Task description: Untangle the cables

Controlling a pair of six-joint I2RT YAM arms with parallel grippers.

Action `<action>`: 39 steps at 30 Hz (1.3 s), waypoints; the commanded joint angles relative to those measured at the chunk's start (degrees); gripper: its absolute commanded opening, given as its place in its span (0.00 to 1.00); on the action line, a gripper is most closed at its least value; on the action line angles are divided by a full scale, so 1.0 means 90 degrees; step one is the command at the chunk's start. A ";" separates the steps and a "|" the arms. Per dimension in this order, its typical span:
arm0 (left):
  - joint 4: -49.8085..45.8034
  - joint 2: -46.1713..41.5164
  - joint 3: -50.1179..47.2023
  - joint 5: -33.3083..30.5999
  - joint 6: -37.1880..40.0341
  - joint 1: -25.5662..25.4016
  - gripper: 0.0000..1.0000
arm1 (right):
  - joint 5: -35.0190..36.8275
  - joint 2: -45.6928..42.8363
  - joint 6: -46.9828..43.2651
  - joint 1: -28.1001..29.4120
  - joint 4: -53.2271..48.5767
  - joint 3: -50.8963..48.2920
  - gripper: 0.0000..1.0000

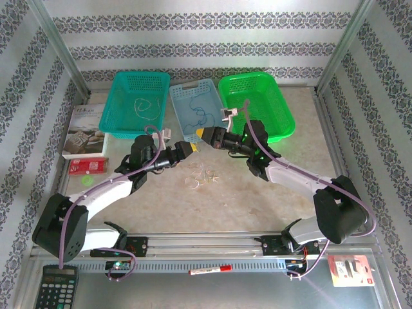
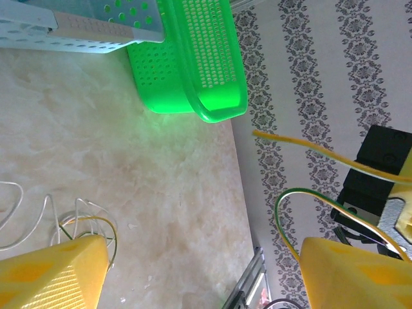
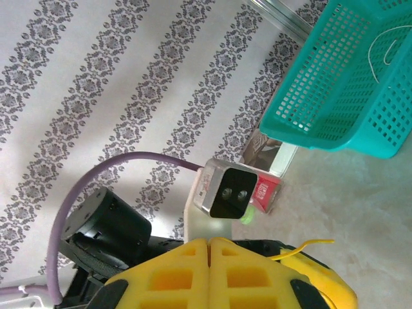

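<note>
Thin whitish cables (image 1: 203, 175) curl on beige tabletop (image 1: 257, 199).
Right gripper (image 3: 210, 242) pinches a thin yellow wire (image 2: 309, 147); left gripper (image 2: 206, 277) gapes wide, empty.

Marbled table (image 1: 257, 203) (baskets (image 1: 287, 122), loose cables (image 1: 201, 177))

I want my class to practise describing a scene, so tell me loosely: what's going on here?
The robot is untangling cables, which lie in a loose pile on the table. Near them the right gripper is shut on a yellow cable, held in the air, and the left gripper hangs open beside it. One whitish cable is in the teal basket, and one dark cable is in the blue basket.
</note>
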 commanded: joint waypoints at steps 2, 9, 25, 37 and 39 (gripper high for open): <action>0.0743 0.0121 -0.0018 -0.0014 -0.0303 -0.0101 0.79 | -0.0154 0.0053 0.0164 -0.0034 0.0442 -0.0020 0.00; 0.1365 0.0327 0.0020 -0.0062 -0.0631 -0.0132 0.79 | -0.0124 0.0117 0.0203 -0.0013 0.0443 -0.0050 0.00; 0.3568 0.1156 -0.0194 -0.0251 -0.1752 -0.0341 0.67 | -0.0083 0.0217 0.0339 0.0057 0.0820 -0.0040 0.00; 0.4064 0.1490 -0.0204 -0.0366 -0.1847 -0.0602 0.43 | -0.0027 0.0164 0.0367 -0.0011 0.0842 -0.0020 0.00; 0.4126 0.1528 -0.0195 -0.0353 -0.1857 -0.0650 0.40 | -0.0017 0.0158 0.0369 -0.0021 0.0842 -0.0003 0.00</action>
